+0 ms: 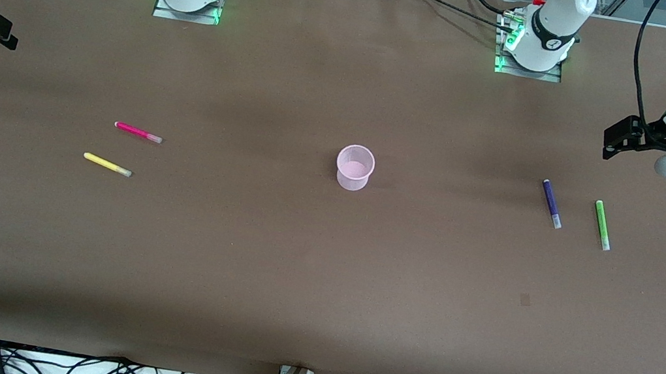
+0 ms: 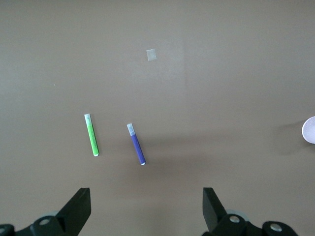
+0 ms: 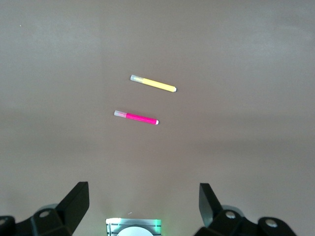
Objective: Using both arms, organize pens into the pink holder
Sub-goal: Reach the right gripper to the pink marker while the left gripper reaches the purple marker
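No writing shows on any pen. The pink holder (image 1: 354,167) stands upright mid-table. At its nine o'clock lie the magenta pen (image 1: 138,132) and the yellow pen (image 1: 107,164); at three o'clock, the purple pen (image 1: 552,204) and the green pen (image 1: 602,225). The left gripper (image 2: 146,209) and the right gripper (image 3: 143,206) hang spread wide over bare table, each half cut off at the frame edge.

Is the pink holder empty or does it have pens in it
Empty: the pink holder stands upright with a bare inside; all four pens lie on the table.
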